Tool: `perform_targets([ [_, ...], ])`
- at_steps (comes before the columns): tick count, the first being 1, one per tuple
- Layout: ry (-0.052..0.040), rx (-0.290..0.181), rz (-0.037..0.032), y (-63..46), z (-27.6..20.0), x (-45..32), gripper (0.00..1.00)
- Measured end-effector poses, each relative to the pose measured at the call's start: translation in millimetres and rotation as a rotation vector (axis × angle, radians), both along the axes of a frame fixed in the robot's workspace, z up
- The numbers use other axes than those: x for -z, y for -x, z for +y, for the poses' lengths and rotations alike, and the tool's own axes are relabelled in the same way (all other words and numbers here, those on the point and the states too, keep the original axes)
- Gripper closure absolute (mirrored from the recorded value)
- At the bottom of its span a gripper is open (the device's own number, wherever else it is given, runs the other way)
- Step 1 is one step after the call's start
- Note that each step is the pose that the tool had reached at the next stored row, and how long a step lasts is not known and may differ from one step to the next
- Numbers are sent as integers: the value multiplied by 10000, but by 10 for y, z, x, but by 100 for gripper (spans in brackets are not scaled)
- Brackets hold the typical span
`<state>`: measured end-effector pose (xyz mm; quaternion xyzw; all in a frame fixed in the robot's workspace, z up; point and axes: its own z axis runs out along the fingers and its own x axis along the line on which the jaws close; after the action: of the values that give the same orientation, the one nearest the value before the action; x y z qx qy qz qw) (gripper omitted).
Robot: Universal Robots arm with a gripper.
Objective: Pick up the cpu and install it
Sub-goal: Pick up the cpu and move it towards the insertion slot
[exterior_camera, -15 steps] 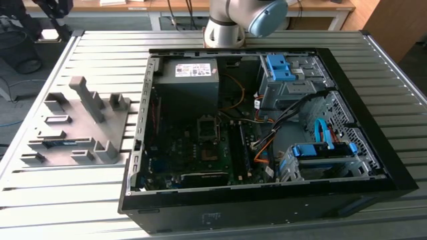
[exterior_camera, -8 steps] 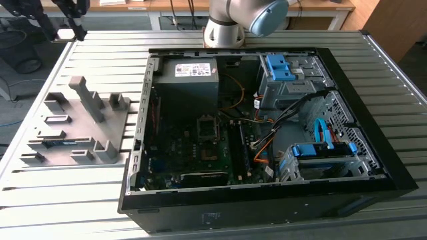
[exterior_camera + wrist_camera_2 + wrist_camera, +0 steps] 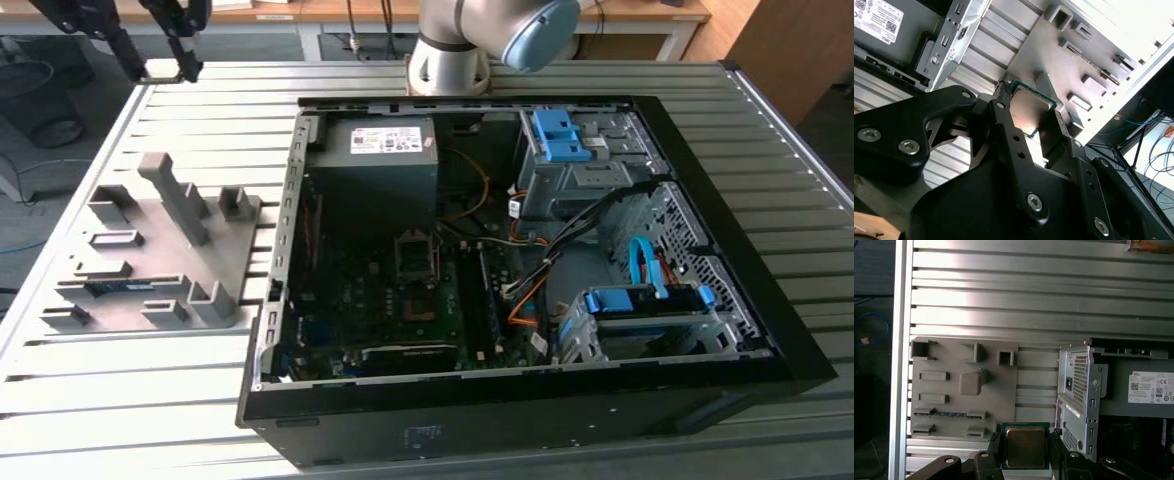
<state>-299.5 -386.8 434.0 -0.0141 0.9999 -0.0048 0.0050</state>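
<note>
The cpu (image 3: 1025, 446), a square chip with a silver lid and a green edge, sits between the black fingers of my gripper (image 3: 1025, 444), which is shut on it. In the second wrist view the cpu (image 3: 1029, 107) shows edge-on in the gripper (image 3: 1031, 109). In the exterior view the gripper (image 3: 171, 68) hangs high over the table's far corner at the exterior view's left, beyond the grey holder (image 3: 160, 250). The open computer case (image 3: 534, 250) lies to the right, and the motherboard's cpu socket (image 3: 416, 258) stands bare near its middle.
The grey holder (image 3: 964, 387) with raised posts and slots lies on the slatted metal table (image 3: 747, 90); a memory stick (image 3: 949, 414) rests in one slot. Inside the case are a power supply (image 3: 384, 150), cables (image 3: 534, 280) and blue drive brackets (image 3: 561, 135). The arm's base (image 3: 447, 60) stands behind the case.
</note>
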Motion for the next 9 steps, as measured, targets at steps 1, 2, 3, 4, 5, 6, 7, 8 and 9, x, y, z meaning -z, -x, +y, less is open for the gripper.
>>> perform_targets([
  [1, 0, 0, 1, -29, 0, 0, 53],
  [2, 0, -1, 2, -57, 0, 0, 53],
  [3, 0, -1, 4, -85, 0, 0, 53],
  [4, 0, -1, 5, -114, 0, 0, 53],
  [5, 0, -1, 7, -144, 0, 0, 53],
  [6, 1, 0, 9, -174, 0, 0, 53],
  [7, 0, 0, 9, -206, 0, 1, 53],
  [8, 0, 0, 12, -241, 0, 1, 53],
  [9, 0, -1, 14, -274, 0, 2, 53],
])
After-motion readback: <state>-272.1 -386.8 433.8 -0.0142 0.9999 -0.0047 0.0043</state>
